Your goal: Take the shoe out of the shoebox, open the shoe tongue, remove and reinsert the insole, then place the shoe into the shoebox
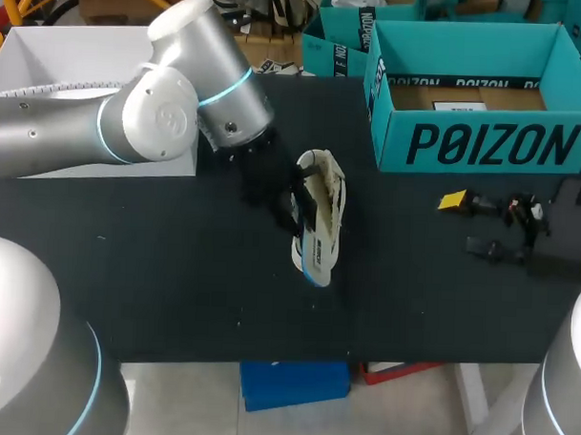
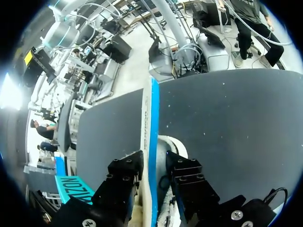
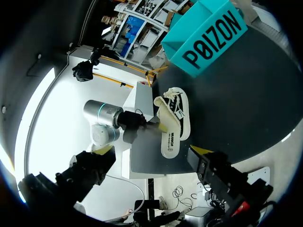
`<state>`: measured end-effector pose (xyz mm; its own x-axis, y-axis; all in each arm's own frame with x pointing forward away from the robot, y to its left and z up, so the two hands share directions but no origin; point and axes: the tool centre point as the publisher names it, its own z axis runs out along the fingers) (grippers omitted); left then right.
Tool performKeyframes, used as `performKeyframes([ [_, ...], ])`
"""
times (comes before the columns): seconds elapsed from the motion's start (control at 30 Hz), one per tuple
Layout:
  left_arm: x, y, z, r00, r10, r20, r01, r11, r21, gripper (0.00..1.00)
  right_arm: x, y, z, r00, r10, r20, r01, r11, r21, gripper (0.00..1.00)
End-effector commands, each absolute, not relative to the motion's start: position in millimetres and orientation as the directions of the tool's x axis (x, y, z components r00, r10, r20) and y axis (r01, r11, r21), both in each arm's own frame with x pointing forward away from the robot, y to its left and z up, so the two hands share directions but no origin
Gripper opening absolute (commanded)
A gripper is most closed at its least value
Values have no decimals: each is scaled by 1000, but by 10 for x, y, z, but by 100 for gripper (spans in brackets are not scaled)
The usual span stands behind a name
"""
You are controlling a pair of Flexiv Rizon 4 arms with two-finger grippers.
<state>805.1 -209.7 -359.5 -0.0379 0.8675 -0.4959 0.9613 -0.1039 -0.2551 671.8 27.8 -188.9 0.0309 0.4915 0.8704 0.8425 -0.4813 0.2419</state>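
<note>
In the head view, the shoe (image 1: pixel 321 214) sits upright mid-way across the bench (image 1: pixel 174 271) at our outstretched left arm (image 1: pixel 84 124), apart from the shoebox (image 1: pixel 479 138); the left wrist view shows our left gripper (image 2: pixel 152 172) pinching only its insole; the right wrist view shows our right gripper (image 3: pixel 152 151) spread, empty.

Bright, even light; white glare floods right wrist view

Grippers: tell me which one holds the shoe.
Neither: the left gripper's fingers pinch the insole, not the shoe. The right gripper stands open, apart from it.
</note>
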Motion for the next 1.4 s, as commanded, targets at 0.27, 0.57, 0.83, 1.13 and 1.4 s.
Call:
performKeyframes([
  [0.27, 8076, -2053, -3555, -47, 864, -501, 974, -71, -215, 0, 6718, 279, -1886, 32, 492, 870, 842, -482, 241, 100],
  [0.57, 8034, -2105, -3488, -92, 795, -600, 960, -89, -265, 0, 6718, 279, -1886, 32, 492, 870, 842, -482, 241, 100],
  [0.83, 7992, -2145, -3471, -160, 736, -658, 933, -106, -345, 0, 6718, 279, -1886, 32, 492, 870, 842, -482, 241, 100],
  [1.13, 7936, -2170, -3407, -189, 698, -690, 917, -126, -378, 0, 6718, 279, -1886, 32, 492, 870, 842, -482, 241, 100],
  [1.4, 7971, -2135, -3461, -191, 711, -677, 921, -108, -373, 0, 6718, 279, -1886, 32, 492, 870, 842, -482, 241, 100],
])
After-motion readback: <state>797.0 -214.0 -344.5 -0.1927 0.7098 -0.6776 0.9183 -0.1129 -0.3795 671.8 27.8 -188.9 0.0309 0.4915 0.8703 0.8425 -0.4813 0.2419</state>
